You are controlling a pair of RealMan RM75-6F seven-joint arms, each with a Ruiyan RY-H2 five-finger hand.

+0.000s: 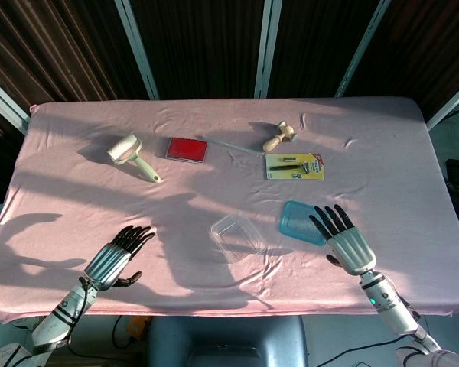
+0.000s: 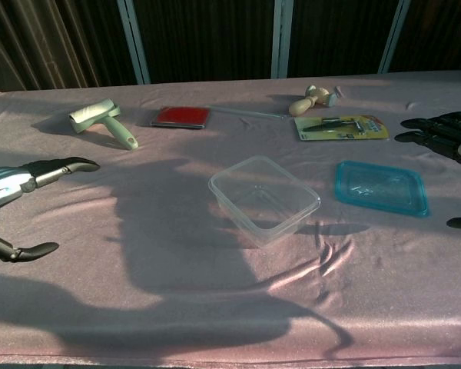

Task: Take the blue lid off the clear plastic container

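Note:
The clear plastic container (image 1: pixel 238 237) (image 2: pixel 264 198) stands uncovered near the middle of the pink table. Its blue lid (image 1: pixel 304 222) (image 2: pixel 381 187) lies flat on the cloth just to its right, apart from it. My right hand (image 1: pixel 346 241) (image 2: pixel 439 131) hovers beside the lid's right edge, fingers spread, holding nothing. My left hand (image 1: pixel 116 261) (image 2: pixel 19 191) is far to the left near the table's front edge, fingers apart and empty.
At the back lie a lint roller (image 1: pixel 132 156), a red flat box (image 1: pixel 187 148), a thin clear rod (image 1: pixel 233 146), a small wooden massager (image 1: pixel 279 136) and a carded razor pack (image 1: pixel 294 165). The pink cloth (image 1: pixel 76 199) covers the whole table.

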